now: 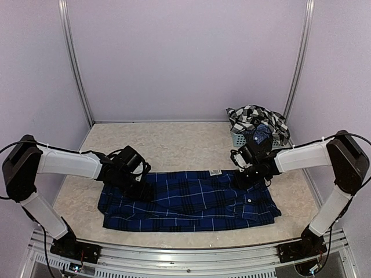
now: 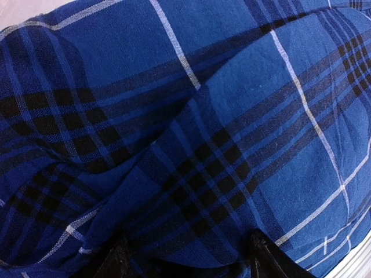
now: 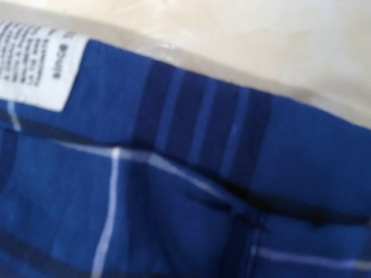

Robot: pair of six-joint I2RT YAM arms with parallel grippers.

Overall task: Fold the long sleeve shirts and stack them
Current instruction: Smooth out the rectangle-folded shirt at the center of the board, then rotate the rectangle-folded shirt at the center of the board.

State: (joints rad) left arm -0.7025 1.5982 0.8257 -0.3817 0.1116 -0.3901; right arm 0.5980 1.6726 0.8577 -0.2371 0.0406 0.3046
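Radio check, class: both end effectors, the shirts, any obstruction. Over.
Left end effector open, on left end of navy shirt. Right end effector at its far edge, grip unclear. Checked shirt heaped on basket, out of the way.

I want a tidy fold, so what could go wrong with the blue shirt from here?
The left gripper sits in bunched cloth of the blue shirt, so it may drag several layers. The right gripper works at the far edge by the label, where a thin pinch could slip. It is also near the basket and might bump it.
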